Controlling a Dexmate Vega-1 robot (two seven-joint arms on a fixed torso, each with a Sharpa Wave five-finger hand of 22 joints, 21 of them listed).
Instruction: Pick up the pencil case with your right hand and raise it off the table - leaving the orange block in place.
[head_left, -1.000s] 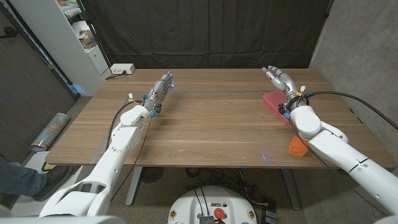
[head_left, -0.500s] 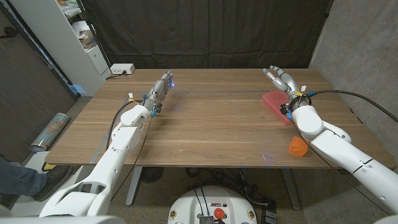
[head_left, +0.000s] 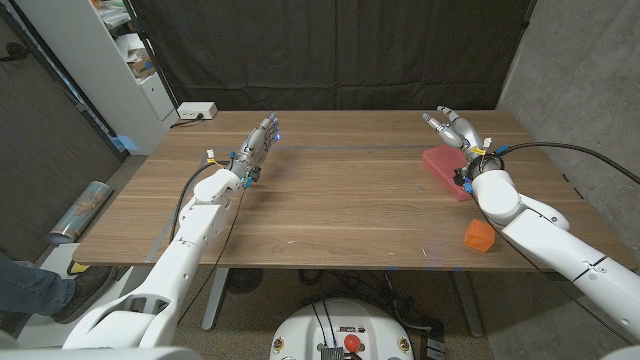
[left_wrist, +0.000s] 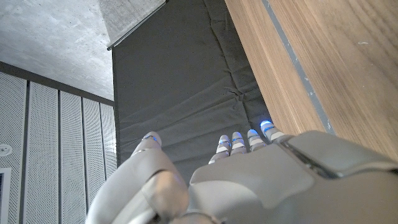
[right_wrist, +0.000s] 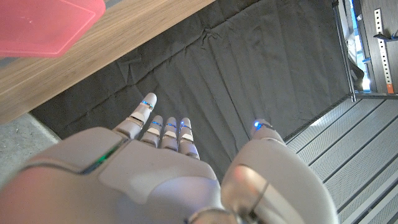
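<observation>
The left robot hand (head_left: 258, 141) is held out over the far left part of the bench (head_left: 320, 215), fingers straight and apart, with nothing in it; no part in the task is called for from it. Further right, the red pencil case (head_left: 442, 168) lies near the far right corner of the bench, not yet grasped. The right robot hand (head_left: 452, 130) is poised beyond the case's far end, fingers spread and empty, so the step in hand is judged to be the approach. For the next move, the fingers would need to be brought down around the case and closed on it before any raising. The orange block (head_left: 479, 236) sits near the front right edge, beside the right forearm, and should be left untouched. The bench is of brown wood with a visible grain. A dark curtain (head_left: 330, 50) hangs behind it, white shelving (head_left: 110, 50) stands at the left, and a concrete wall (head_left: 580, 70) is seen at the right.
</observation>
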